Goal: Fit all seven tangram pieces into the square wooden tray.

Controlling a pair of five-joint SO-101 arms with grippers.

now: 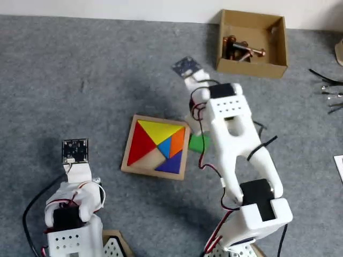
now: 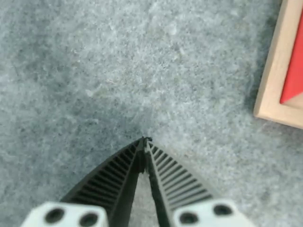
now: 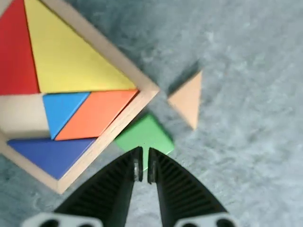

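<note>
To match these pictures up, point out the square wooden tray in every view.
High view: square wooden tray mid-table, between the arms.
Left wrist view: one corner at the picture's edge, past the left claw.
Right wrist view: tray just beyond the right claw.
Shared landmark: the red triangular piece.

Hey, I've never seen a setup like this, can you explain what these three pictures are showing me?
Two small robot arms stand at a grey table. One picture looks down from overhead; the other two come from cameras on each arm's wrist, looking along its gripper. The left gripper is shut over bare table, holding nothing. The right gripper is shut, holding nothing, over a green square lying just outside the wooden tray. A tan triangle lies nearby. Five coloured pieces sit inside the tray.
</note>
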